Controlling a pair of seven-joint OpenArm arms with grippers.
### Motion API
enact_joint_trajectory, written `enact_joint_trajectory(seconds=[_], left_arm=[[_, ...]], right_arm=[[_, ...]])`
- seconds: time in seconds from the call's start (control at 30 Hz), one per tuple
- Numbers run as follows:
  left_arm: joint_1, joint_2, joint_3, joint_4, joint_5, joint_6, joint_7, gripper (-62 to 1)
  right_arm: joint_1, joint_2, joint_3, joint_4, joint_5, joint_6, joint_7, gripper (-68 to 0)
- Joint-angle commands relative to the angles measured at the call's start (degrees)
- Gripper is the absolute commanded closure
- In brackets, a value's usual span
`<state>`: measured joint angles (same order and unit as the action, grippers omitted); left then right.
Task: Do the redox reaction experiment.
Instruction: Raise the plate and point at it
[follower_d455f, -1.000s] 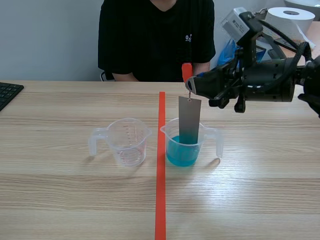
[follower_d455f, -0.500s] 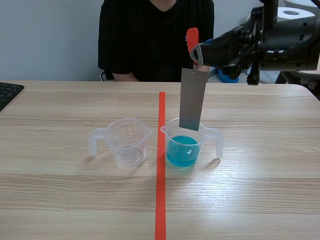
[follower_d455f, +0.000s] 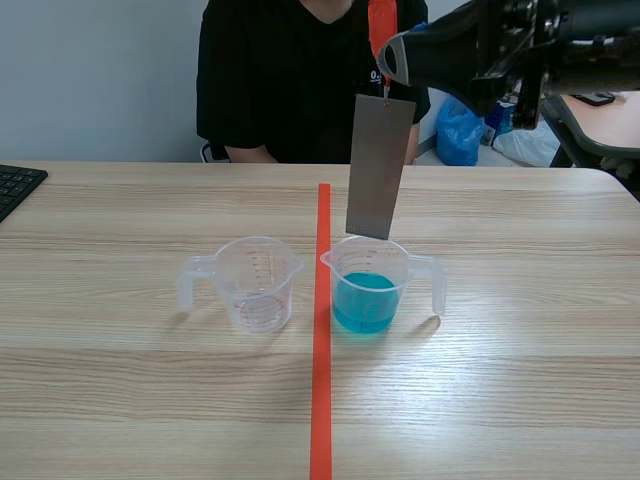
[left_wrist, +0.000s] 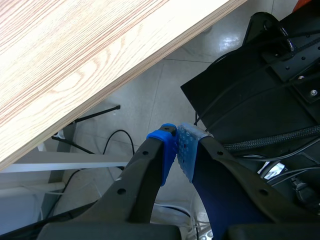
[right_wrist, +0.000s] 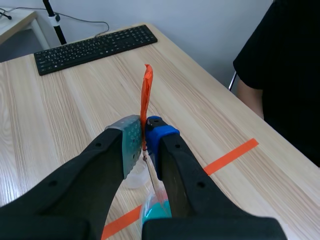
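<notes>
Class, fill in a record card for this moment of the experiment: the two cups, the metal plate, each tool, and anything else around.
Right cup: clear plastic measuring cup with blue liquid, right of the orange tape line
Left cup: empty clear plastic measuring cup, left of that line
Plate: flat grey metal plate, hanging slightly tilted above the right cup, out of the liquid
Plate held by: orange-red tab at its top, pinched in the right tool
Left tool: shut on nothing, beside the wooden table
Also: black keyboard; person in a black top across the table
</notes>
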<state>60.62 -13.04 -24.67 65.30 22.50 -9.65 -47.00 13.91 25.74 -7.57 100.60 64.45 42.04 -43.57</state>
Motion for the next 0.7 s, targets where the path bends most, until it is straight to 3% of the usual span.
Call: enact_joint_trajectory(seconds=[0.0,0.67], left_arm=[[0.28,-0.33,0.11,0.76,-0.42,-0.11,-1.03,-4.0],[0.28,-0.55,0.11,0.76,-0.83,-0.09,-1.05,-4.0]], right_arm=[[1.03,0.76,0.96,1.16,1.84,0.68,0.31,-1.5],[1.03,0.74,2.84,4.59,5.46,-0.48,-2.21,-1.5]])
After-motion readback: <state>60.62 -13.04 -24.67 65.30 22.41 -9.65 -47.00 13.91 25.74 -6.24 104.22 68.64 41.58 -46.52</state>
